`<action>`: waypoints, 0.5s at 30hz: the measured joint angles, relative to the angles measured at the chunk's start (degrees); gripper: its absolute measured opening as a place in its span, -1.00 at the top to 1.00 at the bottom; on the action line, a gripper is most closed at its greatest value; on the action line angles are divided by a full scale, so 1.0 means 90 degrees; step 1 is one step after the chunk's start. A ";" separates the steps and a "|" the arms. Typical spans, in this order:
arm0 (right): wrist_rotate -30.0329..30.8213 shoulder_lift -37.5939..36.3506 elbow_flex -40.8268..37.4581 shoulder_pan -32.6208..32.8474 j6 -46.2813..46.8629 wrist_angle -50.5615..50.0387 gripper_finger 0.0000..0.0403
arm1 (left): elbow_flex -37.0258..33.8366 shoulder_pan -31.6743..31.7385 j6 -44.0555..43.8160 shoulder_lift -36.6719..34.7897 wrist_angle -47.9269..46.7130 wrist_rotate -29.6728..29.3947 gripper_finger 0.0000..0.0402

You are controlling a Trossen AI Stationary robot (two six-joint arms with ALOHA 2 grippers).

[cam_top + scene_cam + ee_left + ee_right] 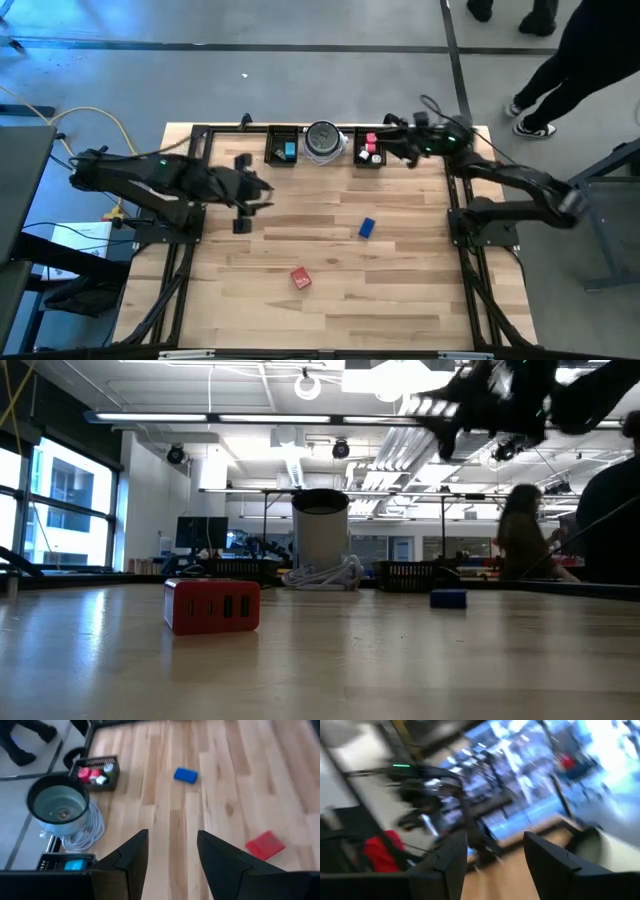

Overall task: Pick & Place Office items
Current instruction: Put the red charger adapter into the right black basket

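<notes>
Surface [330, 300]: light wood planks, held in a black frame.
Left tray [272, 152]: black, rectangular, at the far edge of the surface.
Right tray [358, 160]: black, rectangular, also at the far edge.
Dish [323, 139]: round, silver-grey, between the two trays; in the left wrist view it looks like a deep cup.
White cable [84, 834]: coiled around the foot of the dish.
Yellow cable [95, 120]: lies on the grey floor, beyond the left side of the surface.
Person [560, 60]: stands on the floor beyond the far right corner, dark trousers, dark shoes with white soles.
Room: in the low view, ceiling lights, windows and desks with monitors.
</notes>
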 joint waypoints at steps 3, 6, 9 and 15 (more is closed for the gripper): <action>-0.0155 -0.1074 0.0000 0.0182 -0.0030 -0.0271 0.13 | -0.0099 0.0055 -0.0081 -0.0511 0.0098 0.0224 0.19; -0.0198 -0.2276 0.0000 0.0263 -0.0307 -0.1283 0.16 | -0.0383 -0.0015 -0.0182 -0.1076 0.0413 0.0403 0.19; -0.0013 -0.3445 0.0002 0.0381 -0.1060 -0.2850 0.19 | -0.0927 -0.0169 -0.0195 -0.1671 0.1047 0.0562 0.19; 0.0589 -0.5330 0.0000 0.0699 -0.1538 -0.4996 0.25 | -0.2024 -0.0489 -0.0195 -0.2527 0.2320 0.0591 0.19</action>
